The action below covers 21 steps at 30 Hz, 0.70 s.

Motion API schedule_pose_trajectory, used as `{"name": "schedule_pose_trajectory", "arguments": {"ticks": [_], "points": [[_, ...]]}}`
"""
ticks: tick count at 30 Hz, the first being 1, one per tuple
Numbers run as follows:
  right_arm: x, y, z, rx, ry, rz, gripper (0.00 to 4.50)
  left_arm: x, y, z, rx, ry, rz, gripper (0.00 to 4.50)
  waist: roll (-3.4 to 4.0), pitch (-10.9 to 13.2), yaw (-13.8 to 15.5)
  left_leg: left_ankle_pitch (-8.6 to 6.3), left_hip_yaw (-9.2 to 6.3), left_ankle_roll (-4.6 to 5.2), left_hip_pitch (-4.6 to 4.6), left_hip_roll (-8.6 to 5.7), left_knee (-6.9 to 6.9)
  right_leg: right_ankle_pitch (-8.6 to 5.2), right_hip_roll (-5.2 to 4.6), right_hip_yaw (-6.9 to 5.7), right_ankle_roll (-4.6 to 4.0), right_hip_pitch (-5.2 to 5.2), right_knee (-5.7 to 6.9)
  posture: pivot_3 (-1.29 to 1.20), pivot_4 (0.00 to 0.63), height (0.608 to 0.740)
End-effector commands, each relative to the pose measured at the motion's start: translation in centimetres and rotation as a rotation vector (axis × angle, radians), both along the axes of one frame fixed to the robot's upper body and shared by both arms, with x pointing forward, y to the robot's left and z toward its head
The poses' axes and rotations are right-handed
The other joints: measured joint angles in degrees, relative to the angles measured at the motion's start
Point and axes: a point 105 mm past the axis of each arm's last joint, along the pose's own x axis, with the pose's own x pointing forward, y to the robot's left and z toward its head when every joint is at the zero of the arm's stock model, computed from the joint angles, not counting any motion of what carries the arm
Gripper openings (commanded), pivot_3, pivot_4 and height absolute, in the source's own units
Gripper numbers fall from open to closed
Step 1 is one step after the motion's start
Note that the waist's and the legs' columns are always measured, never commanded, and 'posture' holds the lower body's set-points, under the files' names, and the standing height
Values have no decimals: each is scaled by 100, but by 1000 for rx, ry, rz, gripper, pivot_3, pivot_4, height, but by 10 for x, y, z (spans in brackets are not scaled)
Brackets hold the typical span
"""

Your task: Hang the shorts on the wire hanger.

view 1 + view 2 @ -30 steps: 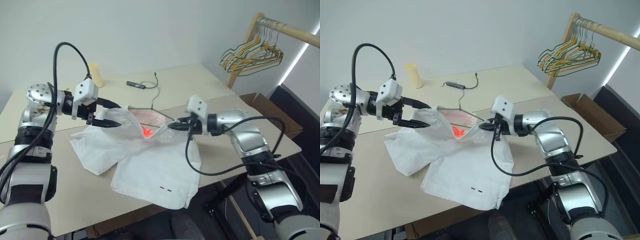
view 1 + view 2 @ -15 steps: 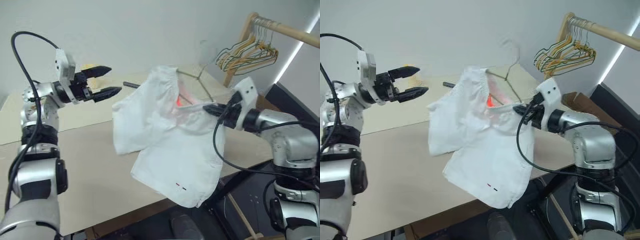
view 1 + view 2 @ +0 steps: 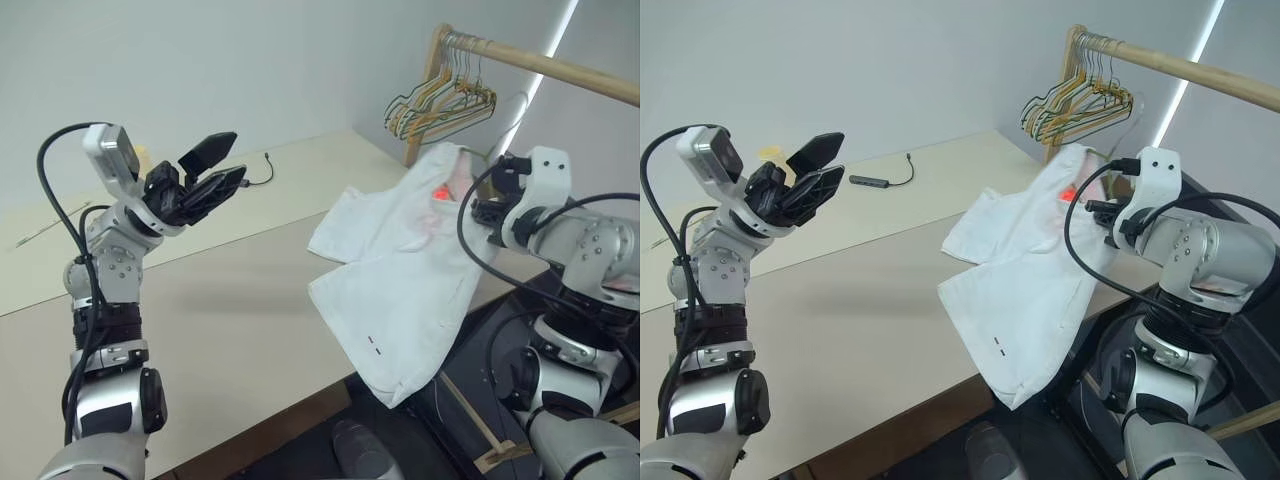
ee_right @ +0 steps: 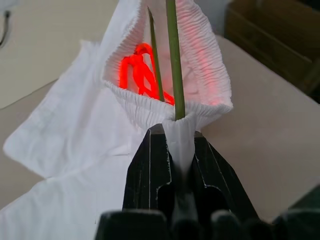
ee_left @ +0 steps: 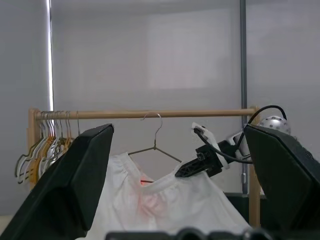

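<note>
a: where are the shorts (image 3: pixel 400 270)?
b: draped off the table's (image 3: pixel 220 310) right edge, waistband lifted.
a: held by what?
b: the right claw (image 4: pixel 179 150), pinched on the waistband and the hanger (image 4: pixel 172 60) wire inside it.
a: and the left claw (image 3: pixel 212 172)?
b: wide apart, raised over the table's left side, gripping nothing.

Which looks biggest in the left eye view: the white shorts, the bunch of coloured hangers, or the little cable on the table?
1. White shorts, by far.
2. Bunch of coloured hangers, though it hangs farther away, so it may look smaller than it is.
3. Cable, smallest.
</note>
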Motion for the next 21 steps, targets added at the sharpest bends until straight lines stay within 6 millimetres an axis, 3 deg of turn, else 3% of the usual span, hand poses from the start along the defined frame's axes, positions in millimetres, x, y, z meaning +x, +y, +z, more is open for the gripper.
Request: {"name": "schedule_pose_trajectory", "arguments": {"ticks": [1,9,13,21], "points": [[3,-17,26,-171,-47,-189,81,-12,-1,9,-26,-33,10,4500,1,0,-9,0,0,0,0,0,0,4,0,0,6,2,-12,-392,0,740],[16,-33,39,-142,-83,-417,81,-22,-16,1,-13,-45,72,4500,1,-1,25,-1,2,4,-11,-5,-5,22,-2,3,21,6,-46,-351,0,740],[21,-45,57,-142,-141,-512,81,-24,-18,2,-29,-47,84,4500,1,0,45,-1,3,5,-11,-7,-13,23,-3,3,21,7,-58,-341,0,740],[33,-83,69,-120,-188,-599,81,-23,-19,3,-29,-51,102,4500,1,0,44,-4,7,11,-11,-11,-52,25,-3,1,24,15,-113,-336,0,740]]}}
